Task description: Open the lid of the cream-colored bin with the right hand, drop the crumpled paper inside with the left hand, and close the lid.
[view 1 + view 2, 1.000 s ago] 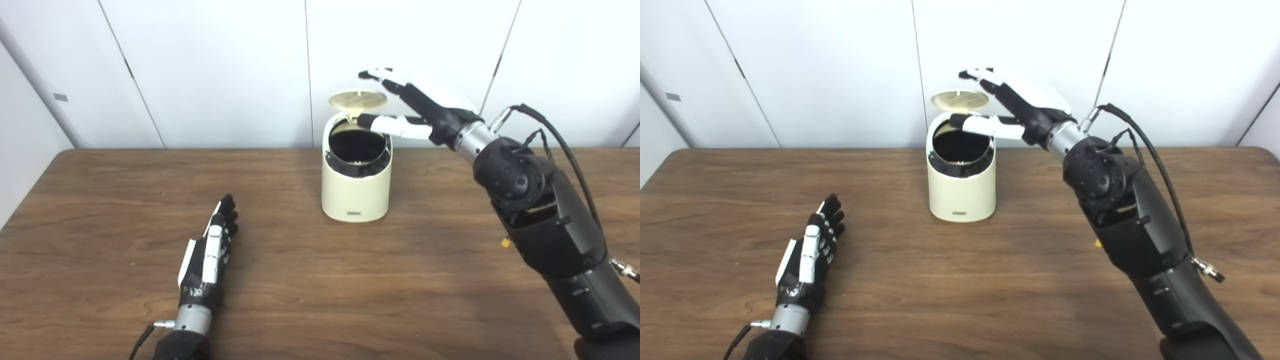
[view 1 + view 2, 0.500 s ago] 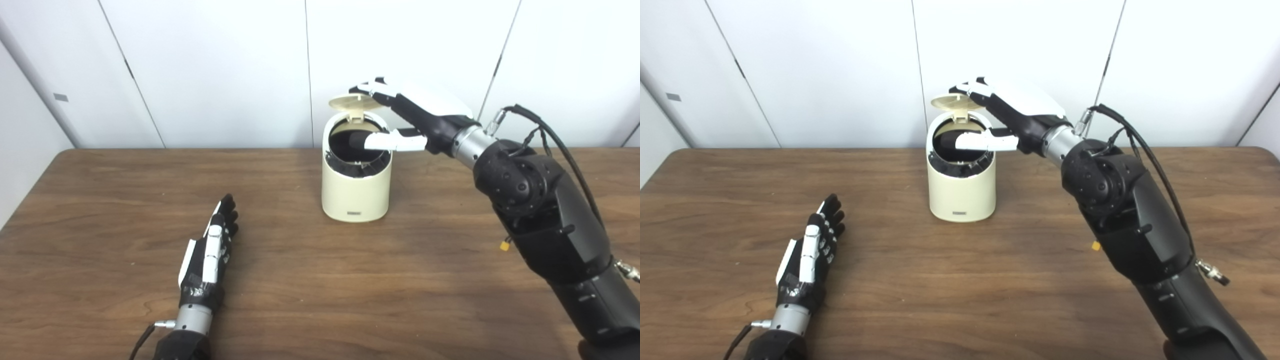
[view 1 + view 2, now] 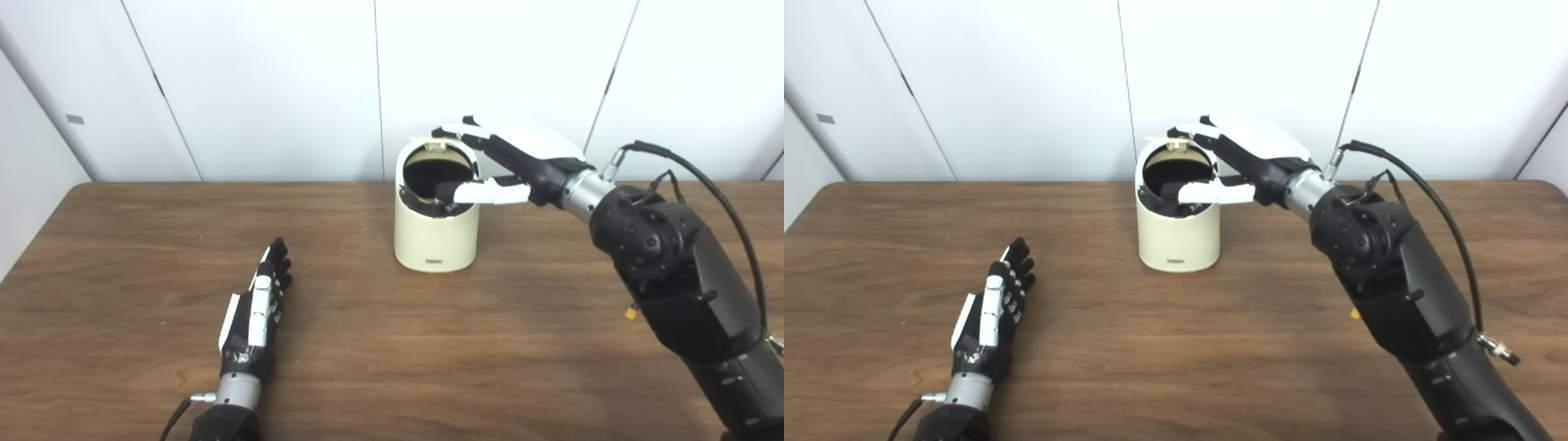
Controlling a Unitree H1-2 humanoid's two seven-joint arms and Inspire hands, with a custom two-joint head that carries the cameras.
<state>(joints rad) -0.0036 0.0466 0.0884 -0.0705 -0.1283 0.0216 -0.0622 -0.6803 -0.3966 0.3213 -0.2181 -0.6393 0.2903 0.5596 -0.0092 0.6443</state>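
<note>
A cream-colored bin [image 3: 436, 226] stood a little above the middle of the frame on a brown wooden table [image 3: 392, 343], its dark round opening facing up and toward the camera. Its lid [image 3: 436, 141] was tipped down low over the back rim, seen almost edge-on, so the opening was mostly uncovered. The right hand [image 3: 511, 162] reached in from the right of the frame, with spread fingers [image 3: 456, 131] lying over the top of the lid and the thumb [image 3: 484, 192] stretched across the near right edge of the opening; it gripped nothing, the fingers apart and pressing on the lid from above. The left hand [image 3: 256, 312] was in the lower left of the frame, held on edge above the table with fingers straight and close together, holding nothing and well apart from the bin. No crumpled paper could be seen anywhere; the bin's interior was too dark to make out
</note>
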